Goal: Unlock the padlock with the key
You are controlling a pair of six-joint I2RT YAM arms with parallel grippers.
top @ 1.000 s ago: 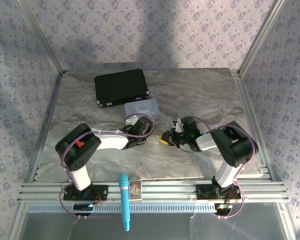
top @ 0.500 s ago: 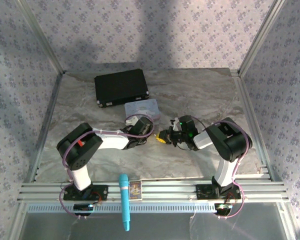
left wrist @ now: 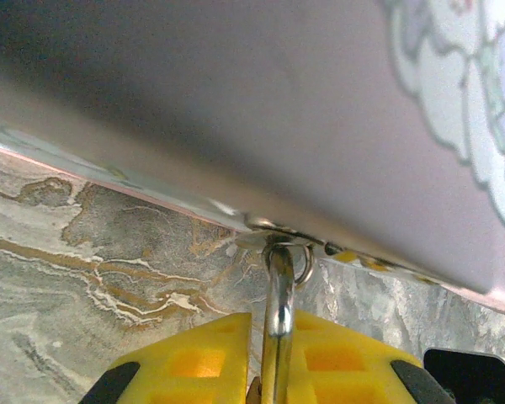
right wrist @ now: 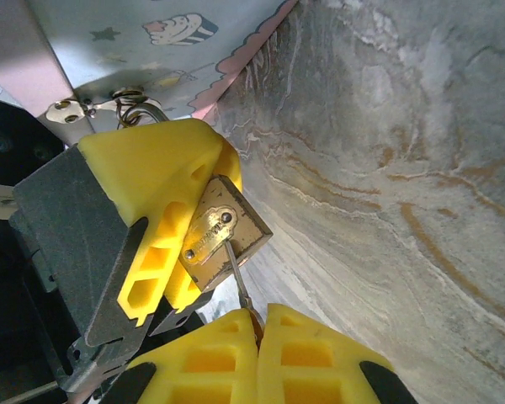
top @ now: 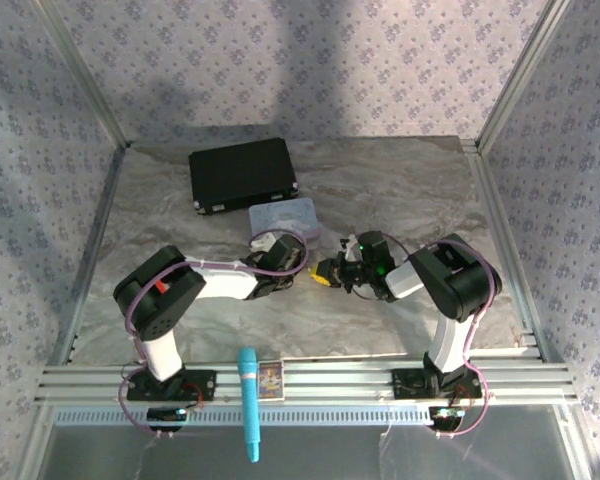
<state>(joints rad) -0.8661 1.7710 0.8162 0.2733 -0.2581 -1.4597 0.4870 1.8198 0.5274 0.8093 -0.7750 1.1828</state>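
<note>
right wrist view: key tip at the padlock, both grippers clenched

at the bottom of the right wrist frame you see the right gripper with its two yellow fingers pressed together on the key. only the thin silvery blade shows. it rises up and to the left, and its tip meets the keyhole on the brass face of the padlock. how deep it sits, you cannot tell.

the padlock is in the middle of this frame, tilted and lifted off the marble table. the left gripper comes in from the left side and grasps the padlock's shackle between its yellow fingers. above them, in the upper left, is the pastel tin with a cupcake print.

in the left wrist view the silvery shackle stands upright between the yellow fingertips at the bottom centre. its top passes through a small metal ring at the lower edge of the tin, which covers the upper part of the frame.

in the top external view the two grippers meet near the centre, just under the tin. a black case lies in the upper left of the table. a teal pen-like thing and a small card rest on the rail at the bottom.
</note>
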